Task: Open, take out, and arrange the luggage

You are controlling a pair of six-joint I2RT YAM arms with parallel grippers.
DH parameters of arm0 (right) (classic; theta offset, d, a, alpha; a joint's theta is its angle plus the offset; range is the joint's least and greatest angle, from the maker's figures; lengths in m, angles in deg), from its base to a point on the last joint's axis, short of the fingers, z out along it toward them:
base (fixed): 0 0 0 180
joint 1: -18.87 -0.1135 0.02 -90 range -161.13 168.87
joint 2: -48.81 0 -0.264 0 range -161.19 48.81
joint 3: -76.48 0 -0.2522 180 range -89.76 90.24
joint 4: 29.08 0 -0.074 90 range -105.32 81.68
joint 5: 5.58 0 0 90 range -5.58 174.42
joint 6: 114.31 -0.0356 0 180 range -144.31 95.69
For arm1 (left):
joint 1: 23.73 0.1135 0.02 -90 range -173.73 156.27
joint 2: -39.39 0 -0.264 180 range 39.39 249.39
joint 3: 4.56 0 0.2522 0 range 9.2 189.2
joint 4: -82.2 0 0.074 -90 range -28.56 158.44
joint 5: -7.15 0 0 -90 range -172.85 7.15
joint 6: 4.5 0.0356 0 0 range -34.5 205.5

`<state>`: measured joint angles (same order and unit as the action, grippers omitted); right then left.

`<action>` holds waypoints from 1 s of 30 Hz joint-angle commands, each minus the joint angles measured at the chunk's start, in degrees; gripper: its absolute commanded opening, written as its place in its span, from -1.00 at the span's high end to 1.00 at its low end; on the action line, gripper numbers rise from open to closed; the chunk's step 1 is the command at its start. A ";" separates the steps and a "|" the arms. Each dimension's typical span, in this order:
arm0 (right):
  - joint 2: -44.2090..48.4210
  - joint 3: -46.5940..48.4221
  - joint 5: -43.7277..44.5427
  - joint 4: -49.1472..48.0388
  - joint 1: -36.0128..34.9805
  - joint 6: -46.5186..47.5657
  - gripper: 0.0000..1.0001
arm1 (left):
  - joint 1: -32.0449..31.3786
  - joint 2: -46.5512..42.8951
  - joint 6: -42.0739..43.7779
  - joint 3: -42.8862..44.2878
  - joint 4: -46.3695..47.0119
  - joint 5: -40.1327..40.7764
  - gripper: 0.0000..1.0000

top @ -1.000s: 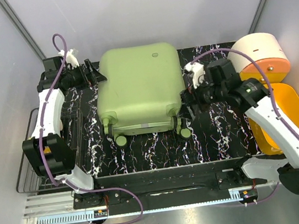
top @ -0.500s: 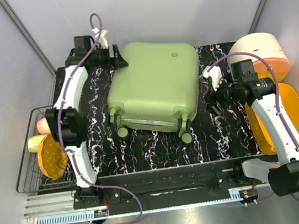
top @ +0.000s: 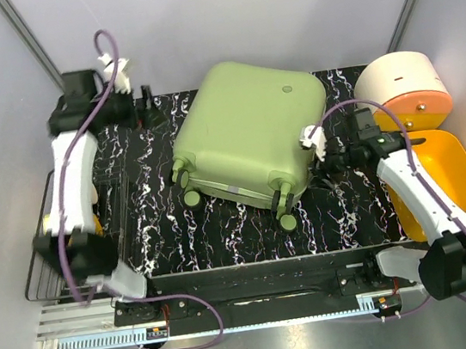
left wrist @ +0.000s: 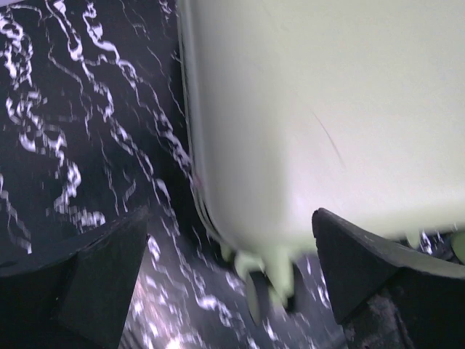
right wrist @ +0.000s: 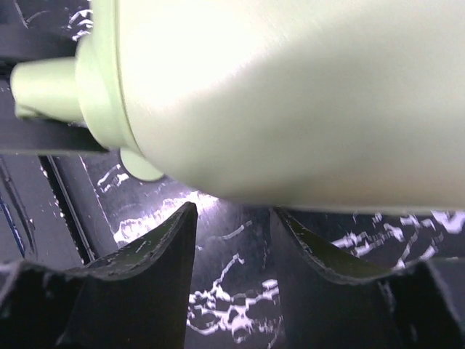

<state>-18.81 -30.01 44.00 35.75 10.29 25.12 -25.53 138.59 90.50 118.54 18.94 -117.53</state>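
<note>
The luggage (top: pixel 249 133) is a pale-green hard-shell suitcase lying shut and skewed on the black marbled mat (top: pixel 162 228), with its wheels (top: pixel 285 219) toward the near side. My left gripper (top: pixel 154 116) hovers off its far-left corner, apart from the shell, jaws wide open. In the left wrist view the luggage (left wrist: pixel 327 109) fills the upper right beyond the left gripper (left wrist: pixel 232 254), and one wheel (left wrist: pixel 269 287) shows. My right gripper (top: pixel 319 168) sits by the near-right corner. In its wrist view the right gripper (right wrist: pixel 232 243) is partly narrowed and empty, just below the shell (right wrist: pixel 290 94).
A yellow-orange tray (top: pixel 452 161) lies at the right edge, with a round cream-and-orange container (top: pixel 398 82) behind it. A wire basket (top: pixel 41 262) stands off the mat's left side. Grey walls close in the back and both sides.
The luggage has slid right and turned clockwise. My left gripper swung toward its far edge and came back left. My right gripper drew back toward the near-right corner and its jaws narrowed.
</note>
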 commanded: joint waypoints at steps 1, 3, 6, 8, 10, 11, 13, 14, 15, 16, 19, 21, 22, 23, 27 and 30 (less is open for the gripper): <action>-1.03 -1.82 -1.68 -11.92 -8.78 -5.56 -0.05 | -0.83 -22.60 6.16 -15.62 -5.07 0.93 -0.98; -1.20 -3.48 2.86 -17.20 -12.67 -10.74 -0.05 | -1.09 -25.88 5.73 -21.61 -6.75 -1.61 -0.98; -3.66 -3.33 6.40 -28.72 -18.56 -19.17 0.00 | -1.10 -29.49 3.71 -26.45 -8.60 -3.90 -0.98; -7.85 -1.49 10.88 -35.76 -21.72 -26.53 0.00 | -1.19 -30.55 3.00 -28.90 -8.08 -6.44 -0.96; -11.21 3.08 13.70 -40.23 -22.71 -31.21 -0.04 | -1.19 -30.29 2.30 -29.62 -6.41 -6.46 -0.95; -13.92 4.75 13.53 -40.87 -22.88 -35.24 -0.08 | -1.19 -29.68 2.56 -28.93 -6.40 -6.72 -0.95; -15.87 9.76 12.22 -40.44 -22.89 -38.34 -0.12 | -1.45 -27.23 3.52 -27.61 -6.75 -6.20 -0.93; -16.32 11.08 11.60 -39.39 -22.97 -40.70 -0.16 | -1.71 -26.35 4.14 -26.03 -7.10 -5.58 -0.91; -16.06 13.10 10.03 -37.99 -22.80 -41.16 -0.19 | -2.50 -25.55 4.76 -25.15 -7.80 -5.23 -0.91; -15.45 13.46 9.67 -35.01 -22.80 -41.34 -0.20 | -2.94 -24.33 6.15 -24.36 -8.77 -4.79 -0.91; -10.18 10.67 12.20 -30.00 -22.71 -40.47 -0.29 | -4.87 -23.87 9.32 -22.86 -9.83 -3.12 -0.92; -5.79 6.64 14.66 -28.14 -22.19 -39.33 -0.31 | -6.88 -24.31 10.91 -23.20 -10.36 -2.86 -0.96; -4.56 5.05 17.63 -27.35 -21.83 -38.89 -0.32 | -7.94 -25.10 11.96 -23.64 -10.36 -2.16 -0.97; -2.89 3.55 19.31 -27.25 -21.48 -38.71 -0.32 | -8.82 -25.54 12.40 -24.86 -10.36 -0.93 -0.97; -2.26 -3.21 26.16 -28.91 -21.30 -41.33 -0.22 | -12.25 -27.21 11.80 -28.12 -8.34 1.10 -0.97; -2.35 -7.60 28.64 -35.06 -21.48 -45.03 -0.17 | -12.26 -28.09 9.69 -29.01 -6.93 1.36 -0.97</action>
<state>-19.88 -32.20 65.53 6.24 -11.33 -15.03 -37.73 112.77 100.57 90.65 8.97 -118.42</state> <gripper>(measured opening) 0.601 0.987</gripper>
